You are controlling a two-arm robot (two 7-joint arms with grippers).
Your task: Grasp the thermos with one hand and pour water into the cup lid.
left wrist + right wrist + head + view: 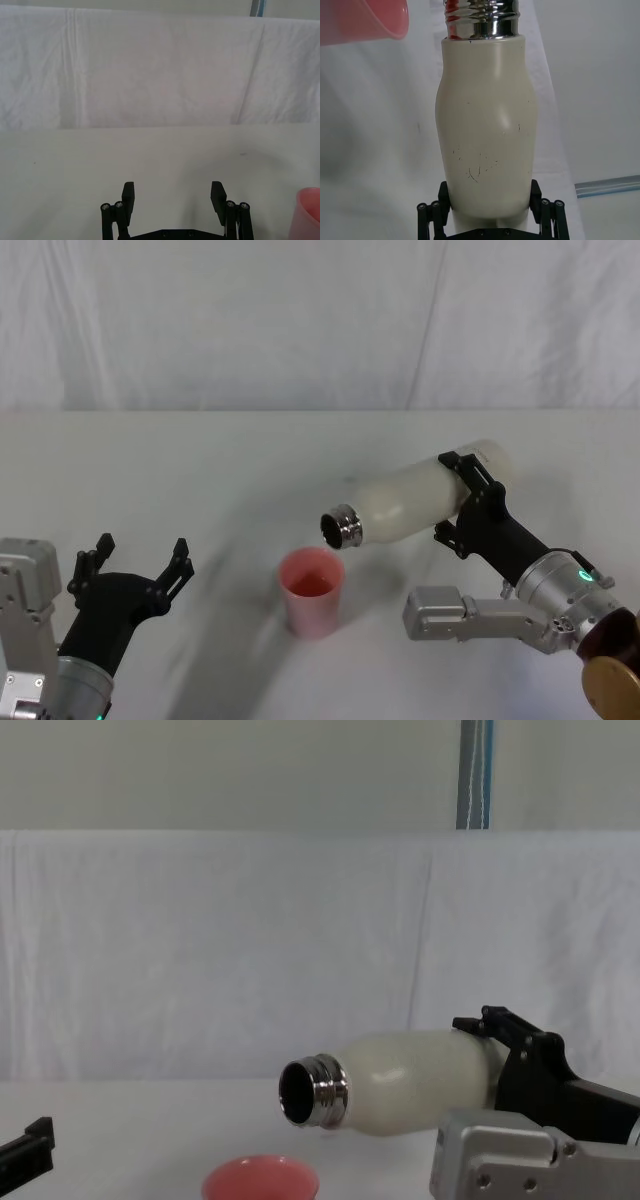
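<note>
My right gripper is shut on the lower body of the cream-white thermos, which is tipped nearly horizontal above the table. Its open steel neck points left and slightly down, just above the rim of the pink cup lid, which stands upright on the table. The chest view shows the thermos lying sideways with its mouth over the cup lid. In the right wrist view, black fingers clamp both sides of the thermos. My left gripper rests open and empty at the lower left.
The white table runs back to a white cloth backdrop. In the left wrist view, the left gripper faces bare tabletop, with the cup lid at the edge of view.
</note>
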